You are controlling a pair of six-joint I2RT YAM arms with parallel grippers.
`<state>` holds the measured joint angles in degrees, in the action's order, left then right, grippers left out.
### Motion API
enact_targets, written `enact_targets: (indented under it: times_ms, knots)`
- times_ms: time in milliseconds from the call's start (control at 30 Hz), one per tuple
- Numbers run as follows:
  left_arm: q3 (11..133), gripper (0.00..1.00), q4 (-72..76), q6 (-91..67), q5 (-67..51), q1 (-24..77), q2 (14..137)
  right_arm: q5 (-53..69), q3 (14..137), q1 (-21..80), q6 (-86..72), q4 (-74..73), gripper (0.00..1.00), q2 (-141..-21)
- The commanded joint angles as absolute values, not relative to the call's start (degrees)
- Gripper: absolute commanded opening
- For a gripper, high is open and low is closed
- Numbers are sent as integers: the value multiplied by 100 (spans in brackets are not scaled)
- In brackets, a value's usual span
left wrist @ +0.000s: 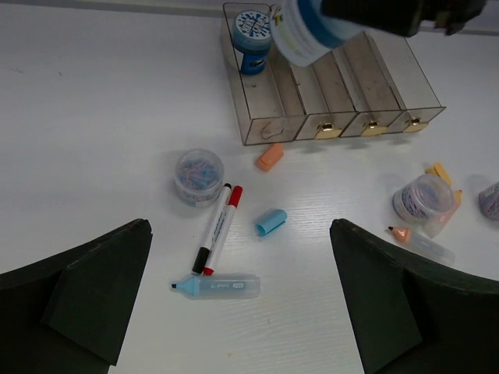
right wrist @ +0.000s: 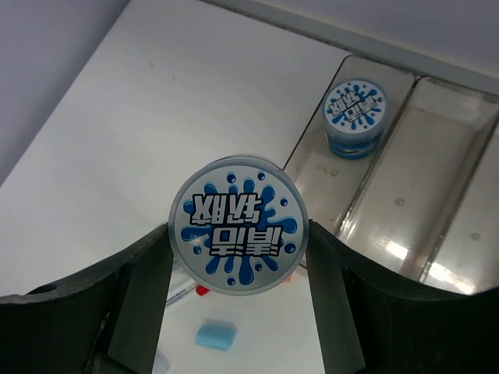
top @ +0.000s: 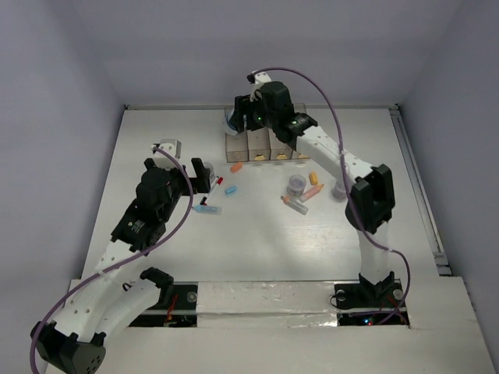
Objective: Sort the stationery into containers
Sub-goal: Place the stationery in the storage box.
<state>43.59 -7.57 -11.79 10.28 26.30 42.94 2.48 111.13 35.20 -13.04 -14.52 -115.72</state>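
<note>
My right gripper (right wrist: 240,248) is shut on a round blue-topped roll (right wrist: 238,224), held in the air beside the left end of the containers (right wrist: 448,167). A second blue-topped roll (right wrist: 355,117) stands in the leftmost bin. From above, the held roll (top: 231,118) hangs over the back left of the bin row (top: 265,145). My left gripper (left wrist: 240,305) is open above the table, nothing between its fingers. Below it lie a light-blue highlighter (left wrist: 217,286), a white red-capped marker (left wrist: 226,224) next to a black-capped one, a light-blue cap (left wrist: 270,221) and an orange cap (left wrist: 270,157).
A translucent round tub of clips (left wrist: 199,176) stands left of the markers. Another tub (left wrist: 421,196) sits at the right among orange and pink sticks (top: 312,189). Walls close the back and sides.
</note>
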Motion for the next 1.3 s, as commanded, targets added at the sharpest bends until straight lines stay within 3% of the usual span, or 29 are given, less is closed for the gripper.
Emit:
enact_targets:
  times_ms: [0, 233, 700, 767, 800, 867, 900, 1133, 1267]
  knots:
    - [4430, 99, -624, -1107, 1178, 2654, 4210, 439, 11925, 3533, -1134, -1335, 35, -12040]
    - [4421, 99, -624, -1090, 1274, 2654, 4166, 290, 12805, 3533, -967, -1687, 35, -12884]
    - [4421, 99, -624, -1072, 1309, 2760, 4166, 53, 12998, 3586, -853, -2013, 41, -13482]
    - [4412, 99, -633, -1072, 1327, 2760, 4166, 96, 13086, 3586, -870, -2074, 49, -13588]
    - [4412, 99, -624, -1072, 1353, 2760, 4157, 123, 13191, 3586, -905, -2109, 64, -13623]
    - [4403, 99, -650, -1063, 1432, 2760, 4192, 167, 13254, 3586, -949, -2101, 74, -13658]
    - [4403, 99, -650, -1072, 1424, 2760, 4192, 202, 13271, 3586, -984, -2005, 84, -13650]
    - [4412, 99, -650, -1072, 1459, 2760, 4166, 316, 13202, 3700, -967, -1635, 97, -13299]
    - [4438, 99, -685, -1098, 1616, 2760, 4140, 421, 12186, 4077, -739, -1144, 98, -12693]
